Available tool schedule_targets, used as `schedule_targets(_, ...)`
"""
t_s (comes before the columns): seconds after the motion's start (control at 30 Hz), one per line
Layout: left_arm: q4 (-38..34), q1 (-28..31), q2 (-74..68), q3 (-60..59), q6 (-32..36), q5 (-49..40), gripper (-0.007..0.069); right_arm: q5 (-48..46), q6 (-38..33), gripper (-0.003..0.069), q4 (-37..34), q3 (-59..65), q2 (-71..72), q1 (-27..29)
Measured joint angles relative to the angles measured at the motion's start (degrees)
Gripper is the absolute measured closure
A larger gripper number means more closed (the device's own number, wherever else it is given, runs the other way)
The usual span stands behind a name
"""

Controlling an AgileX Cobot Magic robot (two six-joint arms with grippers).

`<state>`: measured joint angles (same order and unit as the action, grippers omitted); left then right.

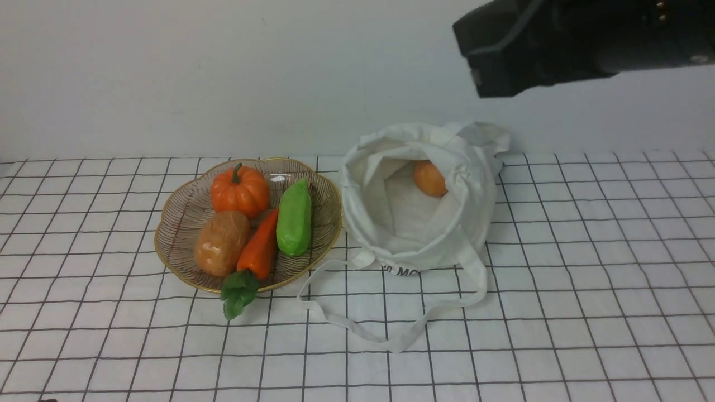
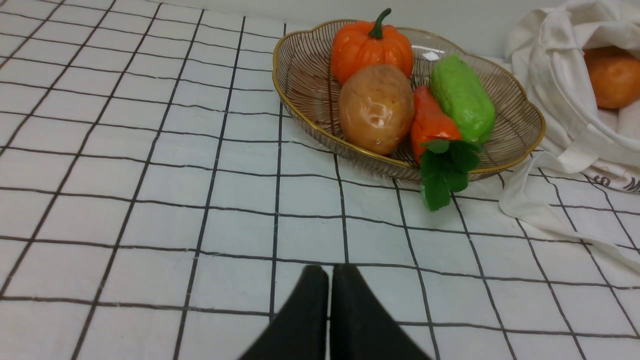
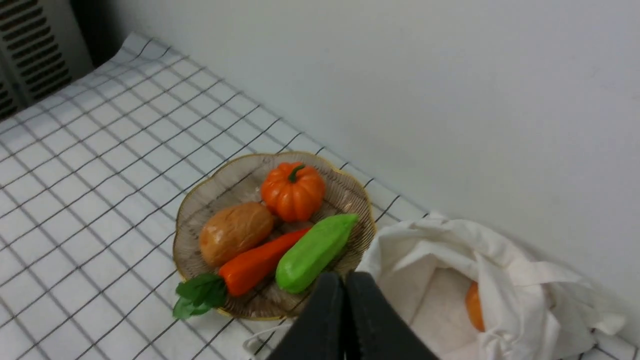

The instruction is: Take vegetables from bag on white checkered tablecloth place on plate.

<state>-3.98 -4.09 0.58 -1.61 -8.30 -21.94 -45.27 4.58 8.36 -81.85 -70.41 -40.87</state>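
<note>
The plate (image 1: 177, 223) stands on the white checkered tablecloth (image 1: 586, 312), left of centre. It holds a pumpkin (image 1: 240, 191), a tan potato (image 1: 222, 243), a carrot (image 1: 260, 248) and a green vegetable (image 1: 294, 219). Right beside it the bag (image 1: 441, 240) stands with its mouth open and one orange vegetable (image 1: 429, 178) deep inside, partly hidden by a fold. My right arm (image 1: 558, 44) hangs high above the bag. The right gripper (image 3: 345, 277) is shut and empty, high over the bag. Low over bare cloth, short of the plate, my left gripper (image 2: 330, 272) is shut and empty.
The bag's long strap handles (image 1: 391, 335) lie looped on the cloth in front of it. The carrot's green leaves (image 1: 239, 293) hang over the plate's near rim. A plain wall (image 1: 223, 72) closes off the back of the table.
</note>
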Motion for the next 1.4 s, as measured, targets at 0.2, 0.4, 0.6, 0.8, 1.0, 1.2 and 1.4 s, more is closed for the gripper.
schedule_targets(0.2,0.0,0.0,0.0,0.0,0.0,0.0,0.0632,7.0,4.5,0.0673,1.6,9.6,7.2,9.3)
schedule_targets(0.4,0.0,0.0,0.0,0.0,0.1,0.0,0.0632,9.1,5.4,0.0673,1.6,20.2,16.2,19.5)
schedule_targets(0.6,0.0,0.0,0.0,0.0,0.1,0.0,0.0632,13.2,5.8,0.0673,1.6,31.7,28.1,27.2)
schedule_targets(0.8,0.0,0.0,0.0,0.0,0.1,0.0,0.0632,19.1,8.3,0.0673,1.8,43.3,41.2,35.1)
schedule_targets(1.0,0.0,0.0,0.0,0.0,0.1,0.0,0.0632,20.8,8.4,0.0673,1.9,54.8,53.6,38.9)
schedule_targets(1.2,0.0,0.0,0.0,0.0,0.1,0.0,0.0632,20.8,8.4,0.0673,2.0,63.0,61.9,39.0)
schedule_targets(1.4,0.0,0.0,0.0,0.0,0.1,0.0,0.0632,20.6,8.4,0.0673,2.0,65.8,63.1,39.1)
